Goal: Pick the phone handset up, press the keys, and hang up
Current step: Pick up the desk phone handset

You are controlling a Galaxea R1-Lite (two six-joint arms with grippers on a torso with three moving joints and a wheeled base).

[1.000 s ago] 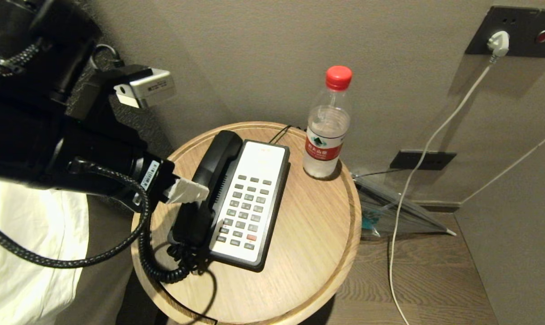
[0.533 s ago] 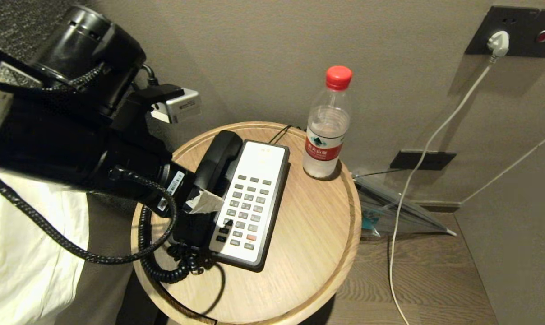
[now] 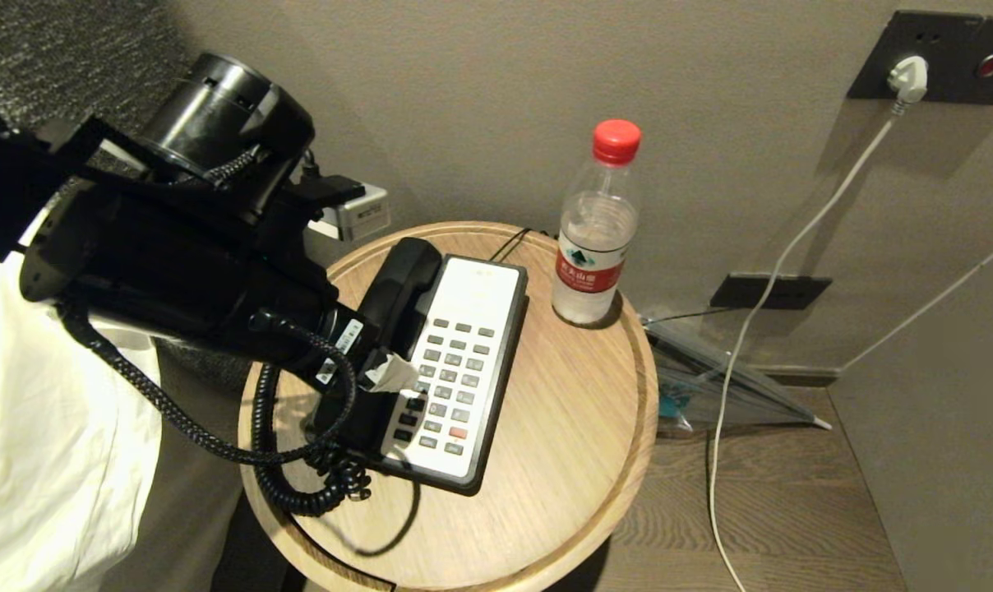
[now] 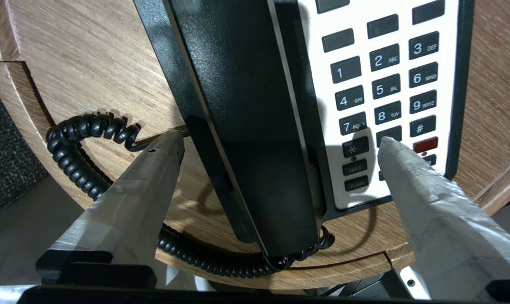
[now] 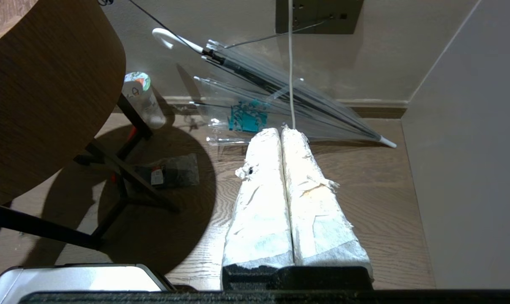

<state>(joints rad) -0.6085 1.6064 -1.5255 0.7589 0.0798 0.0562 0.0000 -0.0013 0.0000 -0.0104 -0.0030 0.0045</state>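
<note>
At the head view's lower left, the left gripper (image 4: 280, 141), fingers (image 4: 145, 177) spread astride the long black plastic handset (image 4: 246, 105), should settle lower before closing squarely.

Handset (image 3: 394, 296) lower end behind arm.

Head view: high above the round worktop (image 3: 579, 460), facing down, moderately near.
Left wrist view: close over the phone base (image 4: 390, 84) on the worktop; shared with head view.
Right wrist view: low beside the worktop, facing the floor (image 5: 386, 202).
</note>
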